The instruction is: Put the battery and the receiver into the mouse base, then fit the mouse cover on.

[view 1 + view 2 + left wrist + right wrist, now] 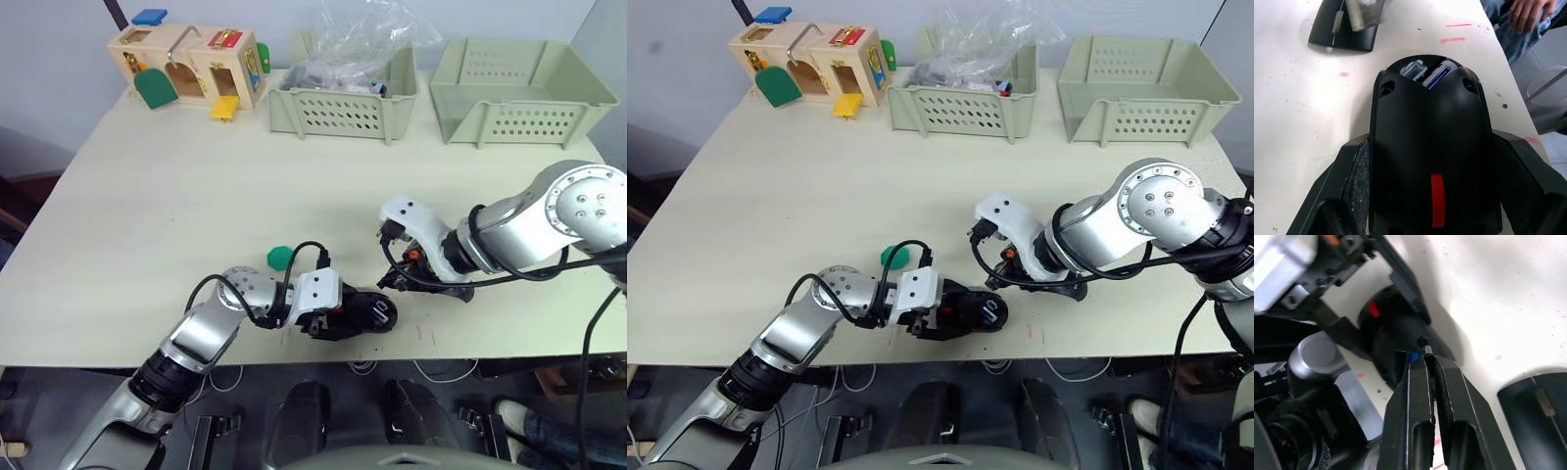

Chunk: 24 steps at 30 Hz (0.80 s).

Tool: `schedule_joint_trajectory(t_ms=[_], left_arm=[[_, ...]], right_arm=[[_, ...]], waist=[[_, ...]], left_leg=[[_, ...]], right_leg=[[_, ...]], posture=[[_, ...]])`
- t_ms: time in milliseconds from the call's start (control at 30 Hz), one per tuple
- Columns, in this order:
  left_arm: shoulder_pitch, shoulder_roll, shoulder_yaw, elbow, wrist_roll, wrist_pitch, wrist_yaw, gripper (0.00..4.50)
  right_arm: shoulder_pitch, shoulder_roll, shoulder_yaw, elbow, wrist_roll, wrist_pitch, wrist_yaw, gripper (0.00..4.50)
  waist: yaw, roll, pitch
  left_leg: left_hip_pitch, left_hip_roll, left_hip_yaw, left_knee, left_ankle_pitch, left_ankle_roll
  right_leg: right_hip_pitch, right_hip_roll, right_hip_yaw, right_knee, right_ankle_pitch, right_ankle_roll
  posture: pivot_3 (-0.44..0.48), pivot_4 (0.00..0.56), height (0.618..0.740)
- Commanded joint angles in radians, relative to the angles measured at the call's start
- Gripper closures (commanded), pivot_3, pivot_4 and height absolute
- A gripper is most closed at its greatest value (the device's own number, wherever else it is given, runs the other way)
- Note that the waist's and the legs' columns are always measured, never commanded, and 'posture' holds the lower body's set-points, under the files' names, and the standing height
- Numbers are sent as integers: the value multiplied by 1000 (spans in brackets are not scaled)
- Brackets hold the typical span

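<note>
My left gripper is shut on the mouse base, a black shell with a red wheel, held near the table's front edge. The battery, white with a blue end, lies inside the base's open far end. Just above that end hovers my right gripper, fingers shut on nothing; a small silver piece, the receiver, lies beside the battery. The mouse cover, a smooth black shell, lies on the table under my right gripper.
A green disc lies behind my left wrist. Two pale green bins and a wooden latch box stand along the far edge. A person's hand is beyond the table's front edge.
</note>
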Motion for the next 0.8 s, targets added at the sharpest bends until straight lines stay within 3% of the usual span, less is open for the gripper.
schedule_joint_trajectory(t_ms=[33, 233, 367, 800], left_arm=[[7, 21, -28, 89, 68, 29, 5, 1631], [-25, 55, -27, -24, 46, 162, -16, 1631], [-84, 63, -33, -125, 25, 348, -2, 1631], [-168, 56, -81, -211, 44, 513, 51, 1631]], right_arm=[[-46, 11, 9, 22, 14, 40, 3, 4500], [-69, 23, 4, 41, 14, 60, 27, 4500], [-70, 6, -7, 35, 14, 64, 46, 4500], [-29, 22, 8, 20, 14, 30, 21, 4500]], waist=[[-1, 0, 0], [-4, 1, 0], [-23, 1, 0], [-26, 0, 0]], left_leg=[[0, 0, 0, 0, 0, 0], [0, 0, 0, 0, 0, 0], [-1, 1, -2, -1, 0, 0], [-1, 1, -2, -1, 0, 0]], right_leg=[[0, 0, 0, 0, 0, 0], [0, 1, 0, 0, 0, 0], [0, 3, -1, 0, 0, 1], [-1, 3, -1, 0, 0, 1]], posture=[[0, 150, 740], [0, 150, 740], [0, 150, 740], [0, 150, 740]])
